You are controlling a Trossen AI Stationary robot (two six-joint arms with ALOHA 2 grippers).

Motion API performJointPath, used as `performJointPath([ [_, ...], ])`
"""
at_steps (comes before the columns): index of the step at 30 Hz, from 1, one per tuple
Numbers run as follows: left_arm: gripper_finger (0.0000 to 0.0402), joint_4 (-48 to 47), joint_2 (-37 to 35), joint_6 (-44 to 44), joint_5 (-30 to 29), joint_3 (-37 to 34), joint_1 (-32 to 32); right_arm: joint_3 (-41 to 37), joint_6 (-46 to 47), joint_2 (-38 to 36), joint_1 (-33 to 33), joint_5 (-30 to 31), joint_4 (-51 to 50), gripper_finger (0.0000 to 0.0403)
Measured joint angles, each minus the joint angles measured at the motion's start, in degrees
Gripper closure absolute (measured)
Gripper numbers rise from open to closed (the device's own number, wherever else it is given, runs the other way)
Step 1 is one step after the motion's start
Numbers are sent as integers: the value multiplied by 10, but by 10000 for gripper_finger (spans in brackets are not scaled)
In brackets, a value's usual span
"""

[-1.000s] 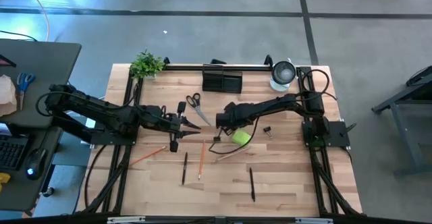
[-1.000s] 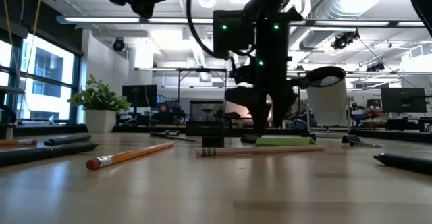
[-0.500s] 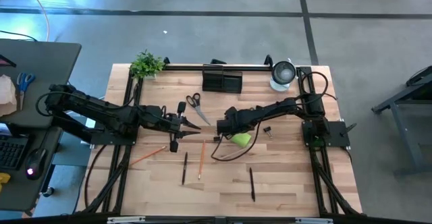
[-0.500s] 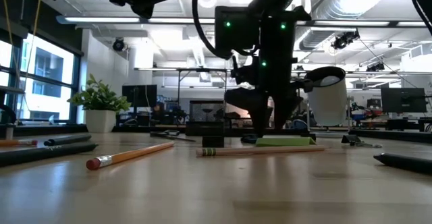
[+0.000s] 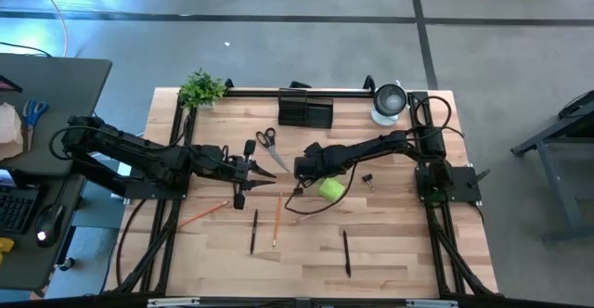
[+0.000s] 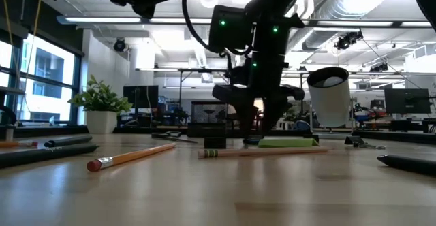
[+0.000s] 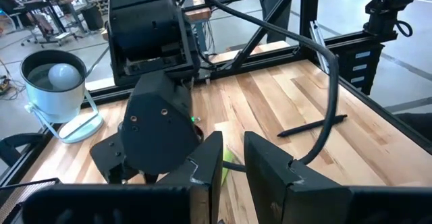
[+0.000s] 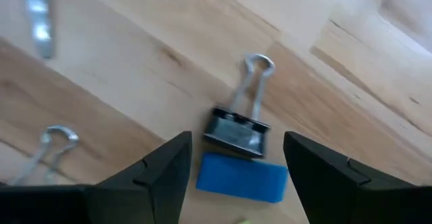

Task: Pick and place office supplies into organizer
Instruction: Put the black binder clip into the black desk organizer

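Risk: binder clip [image 8: 237,131] lay touching the blue eraser [image 8: 241,177], between the spread fingers [image 8: 156,173] of the right hand [image 5: 299,171]. A straight close would likely pinch both, or nudge the eraser off under the sticky-note pad [image 5: 331,189]. Right hand about half open, holding nothing, low over the worktop [image 5: 390,243]. Left hand [image 5: 249,174] waited mid-worktop, fingers nearly together, empty. Organizer [image 5: 305,112] well apart at the far edge.

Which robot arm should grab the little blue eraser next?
The right one, probably. The right gripper hangs open just above the blue eraser, beside a binder clip. The left gripper waits farther off.
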Motion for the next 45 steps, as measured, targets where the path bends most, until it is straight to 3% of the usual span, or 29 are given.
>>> performJointPath([
  [17, 348, 0, 0, 0, 0, 0, 0, 0, 13, 0, -22, -60, 15, 175],
  [27, 348, 0, 0, 0, 0, 0, 0, -38, 11, -2, -37, -82, 55, 234],
  [36, 348, 1, 0, 1, 0, 0, 0, -51, -10, -1, -38, -64, 70, 251],
  [45, 348, 0, 0, 1, 0, 0, 0, 20, -99, 6, -36, -30, 53, 251],
])
